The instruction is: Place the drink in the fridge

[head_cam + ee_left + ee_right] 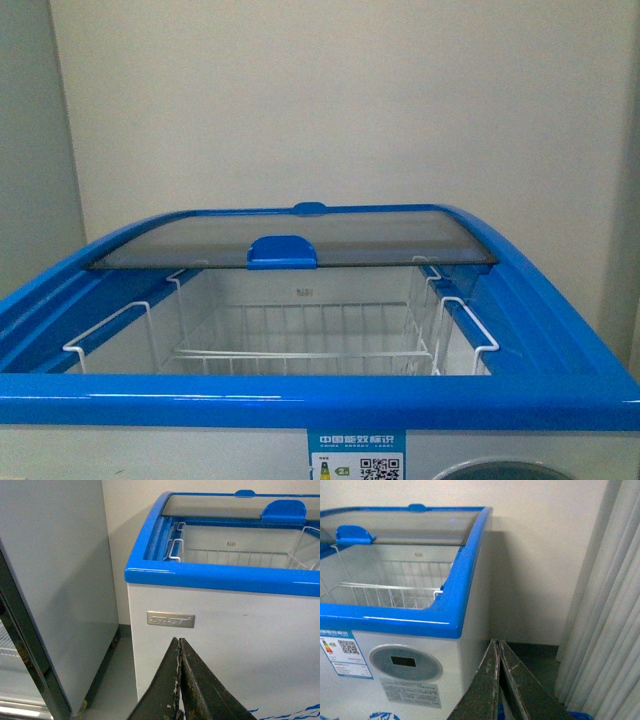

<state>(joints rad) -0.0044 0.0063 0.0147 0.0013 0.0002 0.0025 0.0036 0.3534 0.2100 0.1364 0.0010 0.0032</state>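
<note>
The fridge [320, 398] is a white chest with a blue rim, right in front of me. Its curved glass lid [290, 240] is slid back, so the inside with its white wire baskets [300, 345] lies open. No drink shows in any view. My left gripper [179, 641] is shut and empty, held low before the fridge's white front wall [225, 630] near its left corner. By the right corner, beside the oval grey control panel [405, 662], my right gripper [496, 642] is shut too, with nothing in it.
A tall grey upright cabinet [55, 590] stands close to the fridge's left side, with a narrow floor gap between them. Pale curtains [610, 610] hang to the right. A beige wall [340, 100] runs behind the fridge.
</note>
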